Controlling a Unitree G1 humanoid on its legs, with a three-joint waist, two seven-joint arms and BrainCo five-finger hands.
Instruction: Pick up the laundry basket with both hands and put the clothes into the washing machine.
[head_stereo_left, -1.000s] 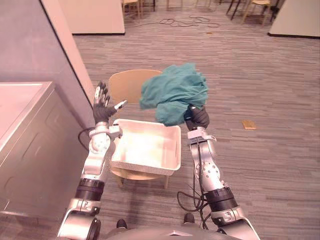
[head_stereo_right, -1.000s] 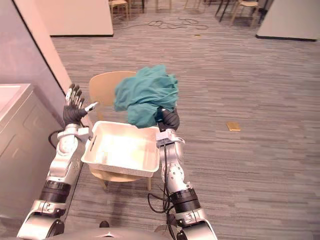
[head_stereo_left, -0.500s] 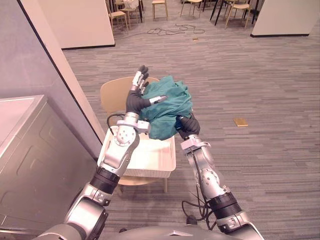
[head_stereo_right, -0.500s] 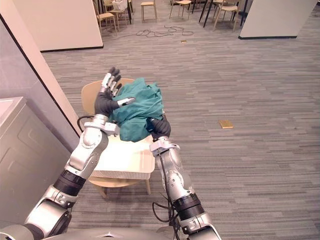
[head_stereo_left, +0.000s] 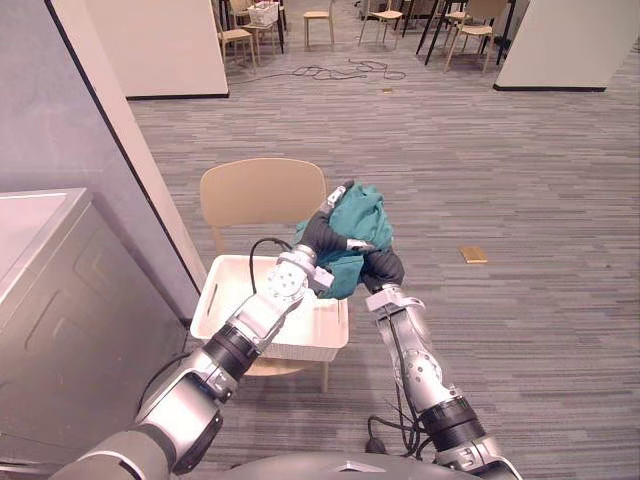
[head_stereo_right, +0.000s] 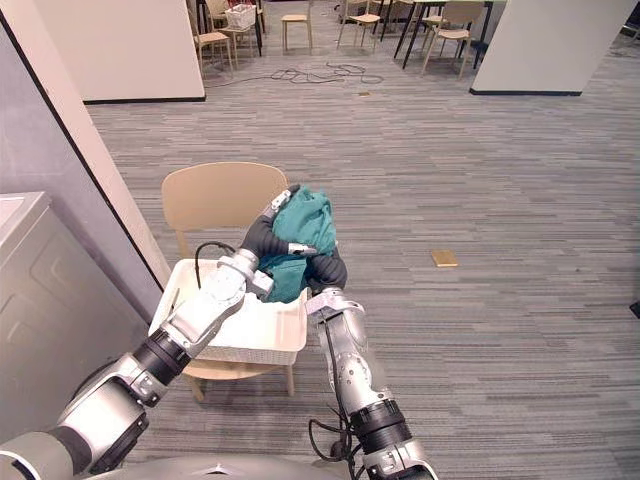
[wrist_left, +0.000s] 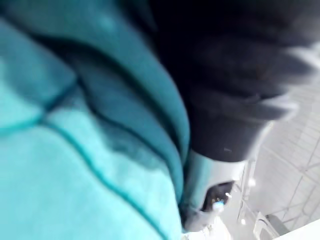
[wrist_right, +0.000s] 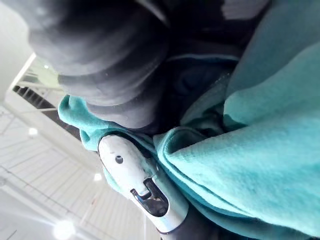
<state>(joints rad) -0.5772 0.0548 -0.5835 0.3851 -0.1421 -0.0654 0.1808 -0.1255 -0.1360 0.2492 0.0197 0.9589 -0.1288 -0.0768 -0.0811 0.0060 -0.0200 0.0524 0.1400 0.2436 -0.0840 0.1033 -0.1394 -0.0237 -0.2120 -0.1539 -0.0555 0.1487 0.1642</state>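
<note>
The teal crumpled cloth bundle (head_stereo_left: 362, 215) hangs above the far right corner of the white plastic laundry basket (head_stereo_left: 300, 348), held between both arms. The right wrist view shows a silver finger (wrist_right: 135, 180) dug into its folds; the left wrist view shows teal fabric against the dark cover. The basket sits on a pale wooden chair (head_stereo_left: 260, 192) on grey striped carpet floor (head_stereo_left: 520, 180), with a grey washing machine (head_stereo_left: 70, 300) to the left. The left robot hand (head_stereo_left: 325, 235) lies against the bundle with fingers straight; the right robot hand (head_stereo_left: 383, 268) clutches it from below.
</note>
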